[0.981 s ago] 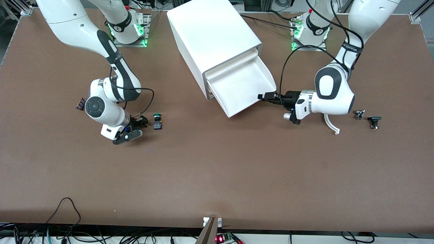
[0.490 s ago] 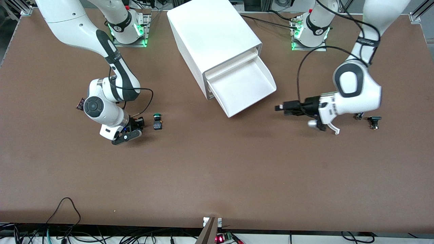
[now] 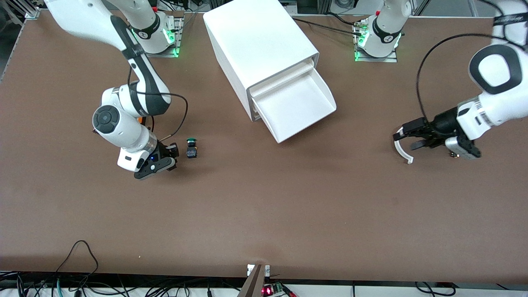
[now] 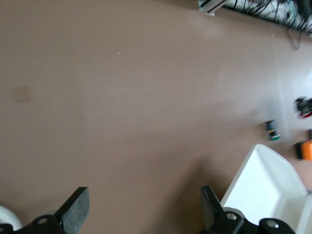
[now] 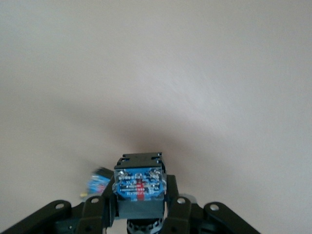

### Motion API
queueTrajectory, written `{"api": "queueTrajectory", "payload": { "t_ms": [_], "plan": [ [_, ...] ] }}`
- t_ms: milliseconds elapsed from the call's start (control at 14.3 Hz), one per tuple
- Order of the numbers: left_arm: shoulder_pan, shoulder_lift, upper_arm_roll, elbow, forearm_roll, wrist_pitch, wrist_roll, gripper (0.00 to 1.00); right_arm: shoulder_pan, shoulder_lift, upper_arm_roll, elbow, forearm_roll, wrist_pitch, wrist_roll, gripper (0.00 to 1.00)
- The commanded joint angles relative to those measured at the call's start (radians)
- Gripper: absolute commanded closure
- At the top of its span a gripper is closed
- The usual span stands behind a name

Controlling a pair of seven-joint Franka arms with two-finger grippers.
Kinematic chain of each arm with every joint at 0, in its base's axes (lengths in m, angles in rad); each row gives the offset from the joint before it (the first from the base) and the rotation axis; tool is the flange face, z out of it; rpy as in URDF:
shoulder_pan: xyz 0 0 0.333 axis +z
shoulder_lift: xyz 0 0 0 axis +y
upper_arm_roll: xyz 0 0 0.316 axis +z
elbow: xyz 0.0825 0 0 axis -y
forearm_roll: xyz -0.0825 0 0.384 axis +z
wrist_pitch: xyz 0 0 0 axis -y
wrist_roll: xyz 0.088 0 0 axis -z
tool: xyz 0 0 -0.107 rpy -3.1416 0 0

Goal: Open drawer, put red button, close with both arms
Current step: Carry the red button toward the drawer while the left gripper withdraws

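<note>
The top drawer [image 3: 297, 108] of the white cabinet [image 3: 260, 45] stands pulled out and holds nothing; its corner shows in the left wrist view [image 4: 265, 192]. My right gripper [image 3: 169, 157] [image 5: 140, 210] is low at the right arm's end of the table, shut on the red button [image 5: 139, 181]. Only the button's dark body and blue label show, and its cap is hidden under the fingers. My left gripper [image 3: 408, 135] [image 4: 142, 207] is open and holds nothing, out toward the left arm's end of the table, well away from the drawer.
A green-capped switch [image 3: 191, 142] [image 4: 272, 130] lies right beside the right gripper. An orange box [image 4: 304, 149] sits near the right arm, farther from the front camera than the switch. Under the left gripper lies a white curved piece [image 3: 401, 149], with a small dark part [image 3: 454, 155] beside it.
The left gripper let go of the drawer's front corner, opened wide and swung away toward its own end of the table. The right gripper closed on the button and its arm rose a little.
</note>
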Motion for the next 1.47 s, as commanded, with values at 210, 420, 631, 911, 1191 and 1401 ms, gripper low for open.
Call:
{"api": "queueTrajectory", "payload": {
  "t_ms": [210, 420, 631, 911, 1191, 1401],
  "plan": [
    [-0.016, -0.057, 0.007, 0.261, 0.477, -0.279, -0.235, 0.0, 0.0, 0.004, 0.185, 0.317, 0.01, -0.237, -0.063, 0.68],
    [-0.054, -0.083, 0.001, 0.276, 0.604, -0.333, -0.441, 0.0, 0.044, 0.068, 0.269, 0.421, 0.012, -0.236, -0.229, 0.68],
    [-0.054, -0.081, 0.003, 0.276, 0.607, -0.334, -0.452, 0.0, 0.134, 0.142, 0.274, 0.529, 0.012, -0.237, -0.318, 0.68],
    [-0.052, -0.081, 0.003, 0.276, 0.621, -0.334, -0.452, 0.0, 0.277, 0.245, 0.271, 0.676, -0.004, -0.249, -0.406, 0.68],
    [-0.054, -0.081, 0.003, 0.278, 0.636, -0.334, -0.453, 0.0, 0.374, 0.263, 0.262, 0.692, -0.054, -0.269, -0.51, 0.68],
    [-0.054, -0.081, 0.001, 0.278, 0.638, -0.333, -0.453, 0.0, 0.443, 0.28, 0.26, 0.693, -0.119, -0.347, -0.513, 0.68]
  ]
}}
